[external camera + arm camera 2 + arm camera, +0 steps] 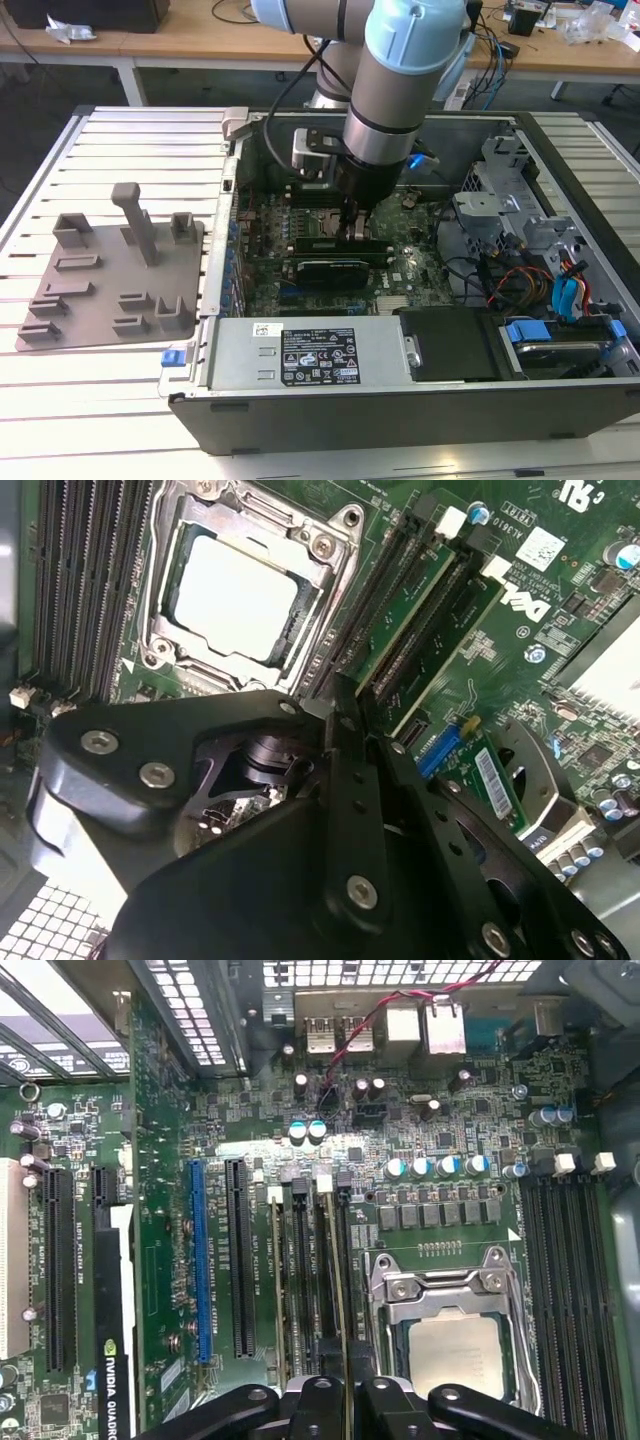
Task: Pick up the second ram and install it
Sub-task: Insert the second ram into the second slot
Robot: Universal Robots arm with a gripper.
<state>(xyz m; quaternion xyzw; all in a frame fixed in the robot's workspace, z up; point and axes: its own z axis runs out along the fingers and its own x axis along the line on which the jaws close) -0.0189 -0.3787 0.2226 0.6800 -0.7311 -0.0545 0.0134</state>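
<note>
second ram (343,1300) upright between closed hand (345,1392) fingers, over motherboard slots (312,1280)

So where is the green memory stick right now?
The second ram stands on edge between the gripper fingers, over the black memory slots beside the CPU socket in the first wrist view.

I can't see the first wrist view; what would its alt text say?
The robot's hand is down over a green motherboard, its black fingers closed on the thin second ram, which stands edge-on among the memory slots beside the CPU socket.
</note>
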